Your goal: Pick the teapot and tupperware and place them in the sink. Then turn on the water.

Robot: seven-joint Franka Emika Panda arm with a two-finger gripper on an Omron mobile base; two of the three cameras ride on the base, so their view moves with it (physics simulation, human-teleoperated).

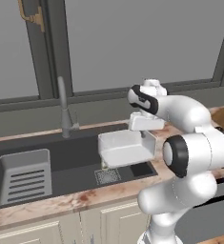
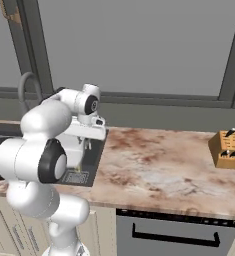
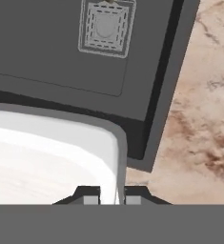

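Observation:
My gripper (image 3: 112, 198) is shut on the right wall of the white tupperware (image 1: 124, 148), holding it in the air over the right part of the dark sink (image 1: 75, 153). In the hand view the tupperware (image 3: 46, 157) spreads to the left of the fingers, with the sink floor (image 3: 46, 47) below it. A bit of the yellowish teapot (image 1: 104, 165) peeks out under the tupperware's left edge, lying in the sink by the square drain (image 1: 107, 176). The grey arched faucet (image 1: 63, 107) stands behind the basin; water is out of view.
A grey slotted rack (image 1: 25, 176) fills the sink's left part. Marble counter (image 2: 159, 165) stretches to the right of the basin, with a wooden knife block (image 2: 229, 149) at its far right. A window wall rises close behind the faucet.

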